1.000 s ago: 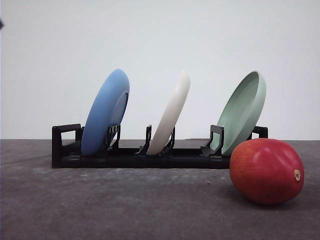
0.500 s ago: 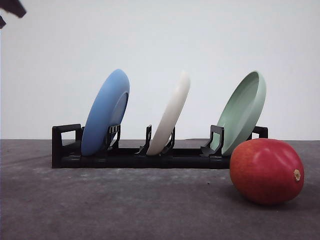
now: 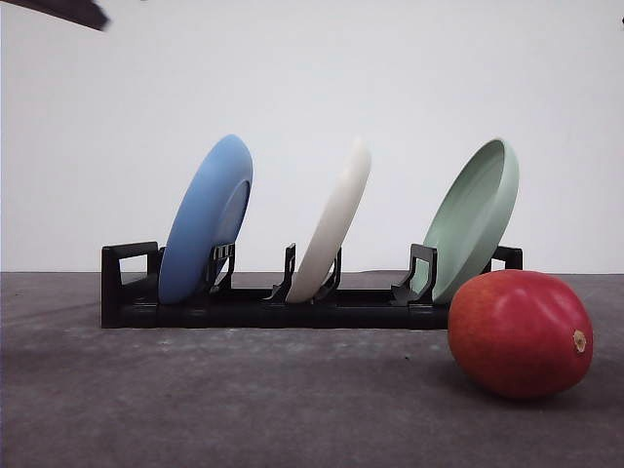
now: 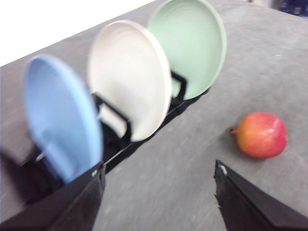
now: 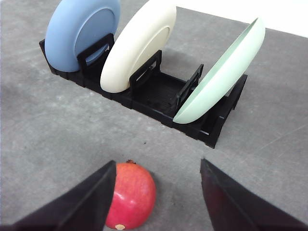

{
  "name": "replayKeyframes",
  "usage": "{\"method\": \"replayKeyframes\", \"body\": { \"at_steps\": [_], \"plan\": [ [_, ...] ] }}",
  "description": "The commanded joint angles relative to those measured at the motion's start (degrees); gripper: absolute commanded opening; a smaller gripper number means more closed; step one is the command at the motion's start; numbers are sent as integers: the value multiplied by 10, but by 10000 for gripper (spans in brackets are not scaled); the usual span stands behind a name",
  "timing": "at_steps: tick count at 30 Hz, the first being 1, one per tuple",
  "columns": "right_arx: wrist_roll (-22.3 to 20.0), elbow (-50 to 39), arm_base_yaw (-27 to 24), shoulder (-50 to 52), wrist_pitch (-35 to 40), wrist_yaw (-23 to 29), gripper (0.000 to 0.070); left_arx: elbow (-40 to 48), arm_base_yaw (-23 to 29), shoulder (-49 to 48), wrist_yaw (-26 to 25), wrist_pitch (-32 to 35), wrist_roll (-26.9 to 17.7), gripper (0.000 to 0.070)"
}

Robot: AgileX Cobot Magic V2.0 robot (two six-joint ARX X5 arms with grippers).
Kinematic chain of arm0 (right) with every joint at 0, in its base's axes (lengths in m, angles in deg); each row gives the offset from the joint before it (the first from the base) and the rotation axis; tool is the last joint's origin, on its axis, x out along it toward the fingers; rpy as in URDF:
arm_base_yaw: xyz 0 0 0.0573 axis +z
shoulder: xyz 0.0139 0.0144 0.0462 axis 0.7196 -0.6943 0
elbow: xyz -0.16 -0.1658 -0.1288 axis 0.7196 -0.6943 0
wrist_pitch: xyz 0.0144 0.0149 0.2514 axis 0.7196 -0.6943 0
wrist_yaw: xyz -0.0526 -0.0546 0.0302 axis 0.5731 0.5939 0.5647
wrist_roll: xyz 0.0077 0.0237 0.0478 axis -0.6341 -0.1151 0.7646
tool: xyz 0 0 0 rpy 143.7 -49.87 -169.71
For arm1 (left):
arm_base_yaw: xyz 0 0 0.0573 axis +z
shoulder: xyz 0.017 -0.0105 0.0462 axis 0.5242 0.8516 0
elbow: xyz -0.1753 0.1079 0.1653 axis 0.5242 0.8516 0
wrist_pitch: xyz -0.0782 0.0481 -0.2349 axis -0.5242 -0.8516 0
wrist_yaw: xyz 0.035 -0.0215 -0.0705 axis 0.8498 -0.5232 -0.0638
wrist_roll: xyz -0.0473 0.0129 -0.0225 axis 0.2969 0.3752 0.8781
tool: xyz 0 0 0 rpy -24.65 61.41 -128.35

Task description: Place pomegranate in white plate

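Pomegranate (image 3: 520,334) lies on the grey table (image 3: 244,400), near and to the right, just in front of the right end of the black rack (image 3: 263,304), so you have not picked it up. No finger touches it.

Your white plate (image 3: 333,222) stands on edge in the middle slot of the rack, between the blue plate (image 3: 206,219) on the left and the pale green plate (image 3: 475,216) on the right. While it stands like that it offers no flat surface for the fruit, so I judge the plate has to come out and lie flat, or the fruit must be set against it some other way.

Your left gripper (image 4: 159,192) has its jaws spread wide and empty, facing the rack with the white plate ahead. Your right gripper (image 5: 156,192) is also wide and empty, hanging above the table with the fruit just beside one finger (image 5: 82,204).

Nothing of the task is done so far: grasp, carry and placing all remain.
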Motion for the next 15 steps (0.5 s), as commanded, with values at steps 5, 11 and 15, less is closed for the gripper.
{"method": "replayKeyframes", "body": {
  "at_steps": [5,11,15],
  "plan": [
    [11,9,3,-1,6,-2,355,-11,-47,85,40,87,2,434],
    [11,9,3,-1,6,-2,355,-12,-88,180,88,208,3,434],
    [11,9,3,-1,6,-2,355,-23,-112,245,117,280,3,434]
  ]
}}
